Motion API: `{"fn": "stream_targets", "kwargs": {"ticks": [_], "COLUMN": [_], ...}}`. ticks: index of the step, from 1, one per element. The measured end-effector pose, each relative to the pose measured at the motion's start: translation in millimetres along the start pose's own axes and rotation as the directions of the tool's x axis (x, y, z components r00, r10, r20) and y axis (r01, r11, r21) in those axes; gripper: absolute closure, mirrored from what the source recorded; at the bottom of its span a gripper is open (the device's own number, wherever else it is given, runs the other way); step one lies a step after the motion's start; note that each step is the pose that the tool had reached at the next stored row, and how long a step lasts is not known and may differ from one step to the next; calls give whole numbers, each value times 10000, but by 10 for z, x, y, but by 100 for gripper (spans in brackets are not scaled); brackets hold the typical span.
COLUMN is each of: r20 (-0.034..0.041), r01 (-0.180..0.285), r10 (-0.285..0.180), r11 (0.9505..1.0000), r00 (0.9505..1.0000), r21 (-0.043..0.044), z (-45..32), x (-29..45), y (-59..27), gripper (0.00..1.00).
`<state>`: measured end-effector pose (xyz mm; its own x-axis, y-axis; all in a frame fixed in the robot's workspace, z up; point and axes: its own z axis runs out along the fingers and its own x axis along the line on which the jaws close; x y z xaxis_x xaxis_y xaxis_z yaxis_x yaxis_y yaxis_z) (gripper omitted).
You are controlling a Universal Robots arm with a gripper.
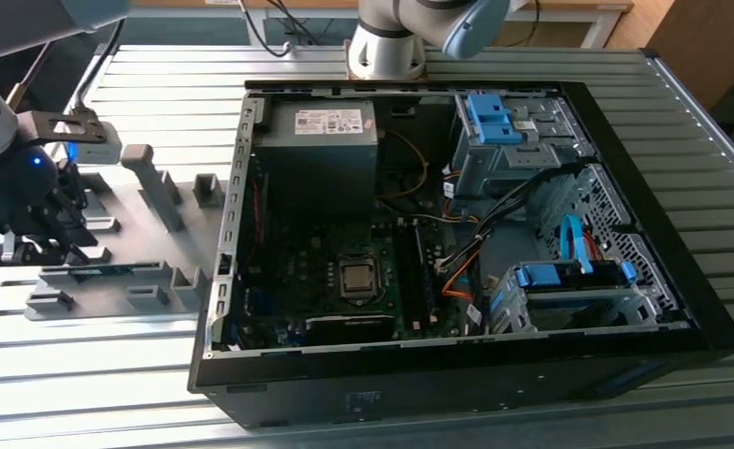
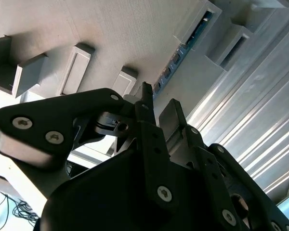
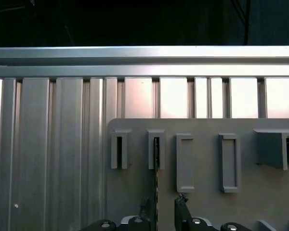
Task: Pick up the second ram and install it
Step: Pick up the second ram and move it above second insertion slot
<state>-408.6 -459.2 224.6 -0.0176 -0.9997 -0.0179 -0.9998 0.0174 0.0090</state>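
The pincer (image 1: 52,241) hangs at the exterior view's left, low over the near left corner of the grey plate (image 1: 120,223). The second ram (image 1: 107,271) stands on edge along the plate's near edge. An open computer case (image 1: 341,393) sits beside the plate on the slatted table (image 1: 93,374).

In the second wrist view the pincer (image 2: 158,103) straddles one end of the second ram (image 2: 183,48), its fingers (image 2: 172,114) parted.

In the first wrist view the second ram (image 3: 156,166) runs edge-on from a slotted block (image 3: 156,135) down between the pincer (image 3: 164,203) tips. A gap shows on one side, so it is not clamped.
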Motion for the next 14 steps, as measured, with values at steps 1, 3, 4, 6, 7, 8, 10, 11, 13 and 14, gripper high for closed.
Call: {"fn": "stream_targets", "kwargs": {"ticks": [1, 3, 4, 6, 7, 8, 10, 11, 13, 14], "r20": [-1, -4, -3, -4, -4, -4, -6, -7, -5, -4], "r01": [14, 60, 61, 62, 64, 65, 66, 66, 66, 66], "r10": [-14, -60, -61, -62, -64, -65, -66, -66, -66, -66], "r11": [10000, 10000, 10000, 10000, 10000, 10000, 10000, 10000, 10000, 10000], "r00": [10000, 10000, 10000, 10000, 10000, 10000, 10000, 10000, 10000, 10000], "r21": [1, 1, 2, 1, 2, 1, -2, -2, 0, 1], "z": [13, 93, 100, 116, 125, 132, 139, 139, 141, 142], "x": [5, 30, 30, 32, 32, 32, 33, 33, 32, 32], "y": [0, -1, -1, -1, -1, -1, -1, -1, -1, -1], "gripper": [67, 67, 67, 67, 67, 67, 67, 67, 67, 67]}}
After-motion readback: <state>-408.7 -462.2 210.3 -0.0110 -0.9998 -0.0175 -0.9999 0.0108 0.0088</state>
